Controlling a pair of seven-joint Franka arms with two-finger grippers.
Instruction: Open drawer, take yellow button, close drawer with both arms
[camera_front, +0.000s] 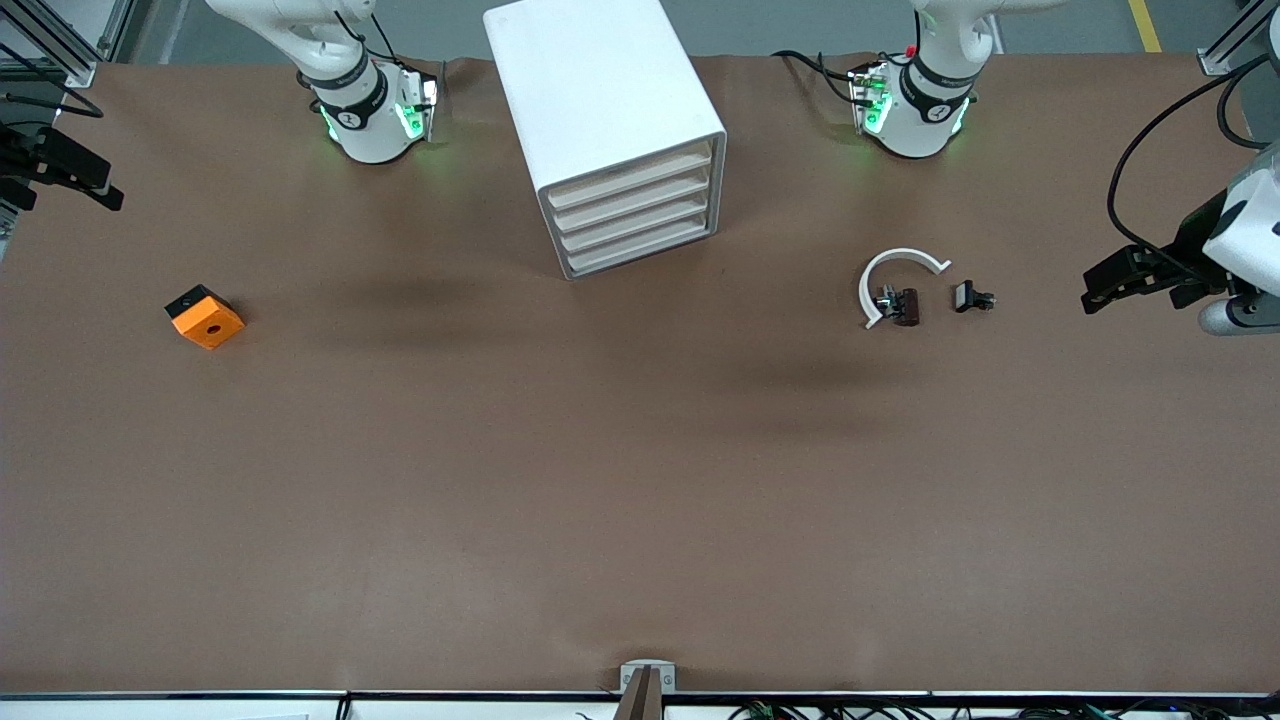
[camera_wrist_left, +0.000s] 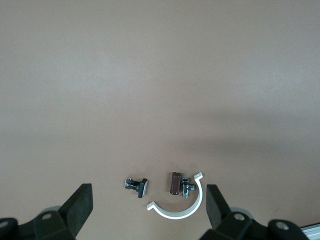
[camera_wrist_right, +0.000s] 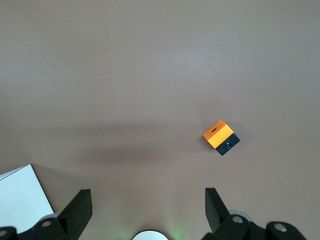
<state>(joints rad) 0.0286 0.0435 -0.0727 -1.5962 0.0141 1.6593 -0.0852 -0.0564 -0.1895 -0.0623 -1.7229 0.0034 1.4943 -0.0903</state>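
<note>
Nothing is done yet: all four cream-fronted drawers (camera_front: 640, 212) are shut in the smooth white cabinet (camera_front: 600, 100), so the button cannot be seen. The left gripper (camera_wrist_left: 147, 210) is spread over the white curved band (camera_wrist_left: 180, 207). The right gripper (camera_wrist_right: 148, 210) is spread, the orange block (camera_wrist_right: 220, 137) ahead of it.

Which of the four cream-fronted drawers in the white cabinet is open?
None. In the front view all four cream drawer fronts sit flush in the white rounded-corner cabinet, with no tray pulled out.
</note>
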